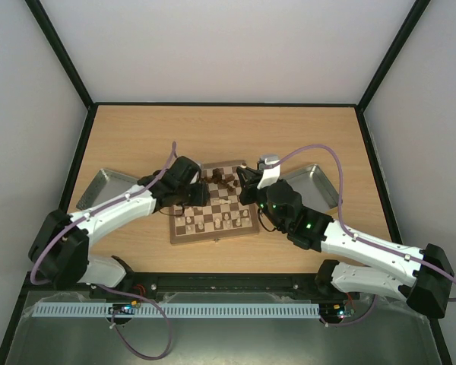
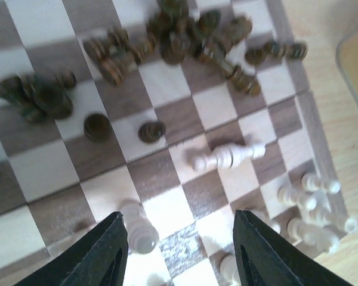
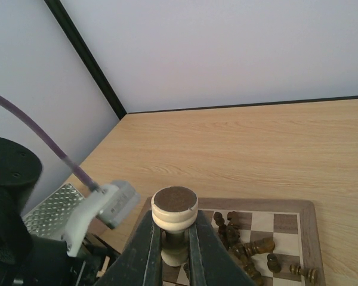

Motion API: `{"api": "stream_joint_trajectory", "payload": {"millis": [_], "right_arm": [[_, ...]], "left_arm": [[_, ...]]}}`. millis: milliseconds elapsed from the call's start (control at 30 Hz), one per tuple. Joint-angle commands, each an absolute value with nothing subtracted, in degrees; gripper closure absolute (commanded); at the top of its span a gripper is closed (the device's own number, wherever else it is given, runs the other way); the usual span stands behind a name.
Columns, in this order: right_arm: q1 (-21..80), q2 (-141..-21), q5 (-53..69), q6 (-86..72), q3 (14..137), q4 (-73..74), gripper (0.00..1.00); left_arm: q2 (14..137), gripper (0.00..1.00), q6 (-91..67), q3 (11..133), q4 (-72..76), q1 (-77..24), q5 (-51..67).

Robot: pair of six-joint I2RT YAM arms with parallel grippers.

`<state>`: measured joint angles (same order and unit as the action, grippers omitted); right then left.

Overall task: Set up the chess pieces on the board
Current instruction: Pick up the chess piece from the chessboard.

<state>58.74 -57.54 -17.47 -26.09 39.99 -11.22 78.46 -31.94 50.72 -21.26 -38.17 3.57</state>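
One cream piece (image 3: 174,205) (half-hidden) in right pincer (image 3: 174,225)

Dark pieces (image 2: 173,44) blurred, types unclear; board (image 2: 42,161) cut off left, top, bottom.

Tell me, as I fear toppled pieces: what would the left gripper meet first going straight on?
The left gripper would likely land on bare board between its fingers; a standing cream piece beside one finger might get clipped. Depth is unclear.
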Motion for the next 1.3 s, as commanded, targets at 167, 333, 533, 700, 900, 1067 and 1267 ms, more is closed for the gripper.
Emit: {"api": "stream_joint_trajectory", "payload": {"millis": [167,333,533,700,900,1067,1267], "right_arm": [[59.0,-56.5,-18.1,-26.8,39.0,-10.4,0.97],[59.0,-56.3,-18.2,-26.8,38.9,-10.5,0.97],[59.0,-56.2,-18.2,-26.8,38.7,-10.5,0.97],[59.0,-56.0,-18.1,-26.8,38.6,-10.5,0.98],[58.9,-55.6,-18.4,-26.7,38.5,-10.5,0.98],[59.0,-55.7,-18.3,-26.6,38.6,-10.7,0.98],[59.0,-55.7,-18.5,-26.5,38.5,-10.8,0.98]], "left_arm": [[84.3,0.56,-30.8,52.6,-28.5,-38.0,6.6],[85.8,0.62,-31.2,53.1,-27.5,-37.9,5.3],[86.5,0.62,-31.2,54.1,-27.1,-37.9,3.8],[86.9,0.74,-31.0,54.1,-27.1,-37.9,3.7],[86.3,0.85,-30.2,53.8,-28.0,-37.9,3.7],[84.5,0.86,-29.2,54.6,-29.8,-38.9,4.6],[82.0,0.84,-28.1,55.6,-33.5,-43.5,5.1]]}}
